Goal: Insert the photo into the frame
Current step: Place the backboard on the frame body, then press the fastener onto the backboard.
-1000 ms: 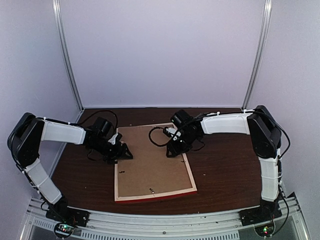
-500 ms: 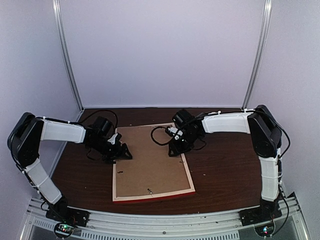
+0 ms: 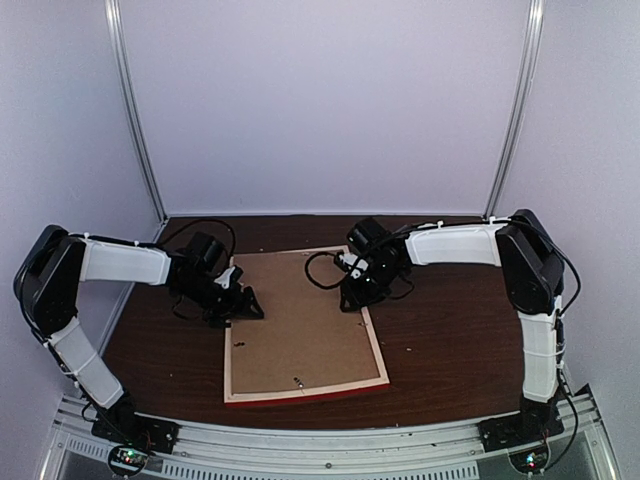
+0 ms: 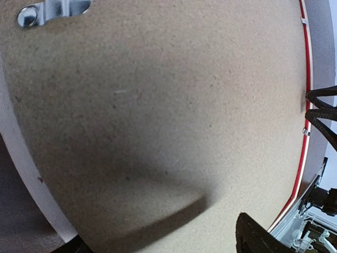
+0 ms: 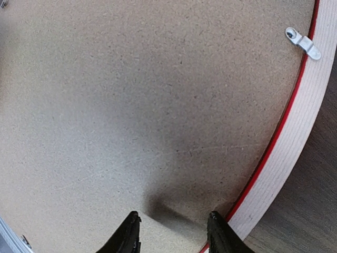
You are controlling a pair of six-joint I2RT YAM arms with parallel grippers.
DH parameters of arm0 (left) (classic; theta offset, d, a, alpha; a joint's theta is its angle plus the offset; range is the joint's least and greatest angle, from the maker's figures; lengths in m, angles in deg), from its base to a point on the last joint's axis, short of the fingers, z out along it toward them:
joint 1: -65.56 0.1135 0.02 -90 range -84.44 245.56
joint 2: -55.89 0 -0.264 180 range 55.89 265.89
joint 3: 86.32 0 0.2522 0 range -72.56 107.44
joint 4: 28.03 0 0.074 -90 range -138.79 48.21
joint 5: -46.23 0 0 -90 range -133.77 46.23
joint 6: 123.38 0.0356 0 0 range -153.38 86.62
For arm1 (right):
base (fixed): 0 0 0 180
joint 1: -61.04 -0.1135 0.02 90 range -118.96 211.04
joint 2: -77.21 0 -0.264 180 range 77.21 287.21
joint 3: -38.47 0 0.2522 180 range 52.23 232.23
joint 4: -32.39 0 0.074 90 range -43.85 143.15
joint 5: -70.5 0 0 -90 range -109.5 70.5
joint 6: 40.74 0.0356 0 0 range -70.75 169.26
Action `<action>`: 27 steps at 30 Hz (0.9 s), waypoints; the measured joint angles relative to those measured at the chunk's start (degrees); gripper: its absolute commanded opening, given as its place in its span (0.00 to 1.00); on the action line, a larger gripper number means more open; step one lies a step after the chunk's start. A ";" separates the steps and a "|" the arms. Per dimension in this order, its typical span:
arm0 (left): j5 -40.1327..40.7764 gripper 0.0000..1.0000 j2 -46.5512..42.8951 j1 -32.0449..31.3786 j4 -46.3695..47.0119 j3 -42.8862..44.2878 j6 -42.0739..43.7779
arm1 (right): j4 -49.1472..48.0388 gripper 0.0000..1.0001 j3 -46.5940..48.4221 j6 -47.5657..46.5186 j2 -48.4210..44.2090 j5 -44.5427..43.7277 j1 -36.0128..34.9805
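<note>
The frame lies face down on the table, pale wood up, with a thin red edge along its near side. A plain brown backing board fills it. The photo is hidden. My left gripper is at the frame's left rim, open, its dark fingertips low over the board. My right gripper hovers by the right rim, open, with both fingertips over the board beside the pale rim. Nothing sits between either pair of jaws.
Small metal turn clips sit on the frame's back at its edges. Dark wood table extends to the right of the frame. Black cables loop near the right arm. White walls close in the back and sides.
The frame has slid slightly to the left on the table. My left gripper's jaws have widened a little. The right gripper has edged slightly away toward the back right.
</note>
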 measured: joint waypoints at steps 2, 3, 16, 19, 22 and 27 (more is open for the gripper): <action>0.04 0.81 -0.07 0.00 -0.48 0.20 0.13 | -0.02 0.44 -0.07 0.02 0.00 0.00 0.04; 0.07 0.82 -0.07 0.00 -0.72 0.31 0.20 | -0.07 0.44 -0.11 0.02 0.00 0.00 0.07; 2.40 0.84 -1.46 -0.31 -4.83 1.66 1.66 | -0.31 0.44 -0.26 0.13 0.00 0.44 0.33; 3.32 0.84 -2.25 -0.31 -5.68 1.73 2.10 | -0.33 0.44 -0.26 0.15 0.00 0.44 0.35; 6.58 0.84 -3.37 0.00 -8.44 1.73 2.51 | -0.44 0.44 -0.33 0.15 0.00 0.46 0.37; 11.06 0.85 -5.73 0.35 -12.55 1.68 2.99 | -0.50 0.44 -0.33 0.15 0.02 0.57 0.44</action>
